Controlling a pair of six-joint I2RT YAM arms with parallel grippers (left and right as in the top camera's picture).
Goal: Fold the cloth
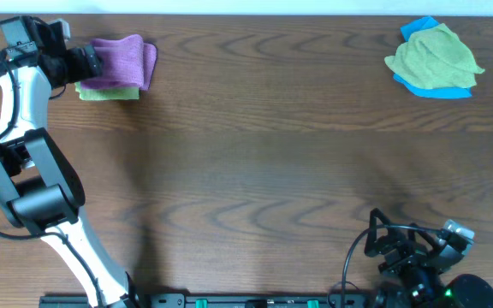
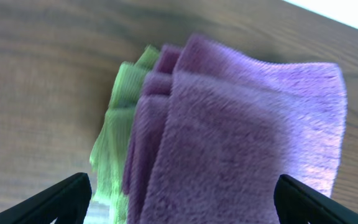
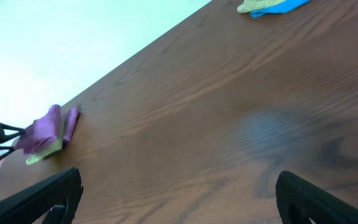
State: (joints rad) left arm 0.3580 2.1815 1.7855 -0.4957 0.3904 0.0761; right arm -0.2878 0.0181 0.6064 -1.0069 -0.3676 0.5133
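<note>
**A:** Where is the cloth (image 1: 125,58)?

**B:** Upper left of the overhead frame, near the far edge of the bench (image 1: 255,162). It is lilac and fuzzy, and it lies doubled over in several layers. The left wrist view shows the folded edges stacked along its left side.

**A:** Directly on the wood?

**B:** Not entirely. It rests on a lime-green cloth (image 1: 107,93). That one peeks out along the lower left edge in the overhead frame and along the left side in the left wrist view.

**A:** And the left end effector (image 1: 95,66)?

**B:** Right at the cloth's left end in the overhead frame. Its fingers (image 2: 64,198) are spread wide, one in each bottom corner of the wrist view, with the cloth lying between them. They pinch nothing. I cannot tell whether a tip brushes the fabric.

**A:** The right end effector (image 1: 373,233)?

**B:** Lower right of the overhead frame, well apart from the cloth. It is spread wide too, and in its wrist view only wood grain shows between the two dark fingers.

**A:** Anything else on the bench?

**B:** At the upper right, a crumpled second green cloth (image 1: 435,56) lies on top of a blue cloth (image 1: 419,29), whose edges show above and below it. Both are well apart from the lilac one.
</note>
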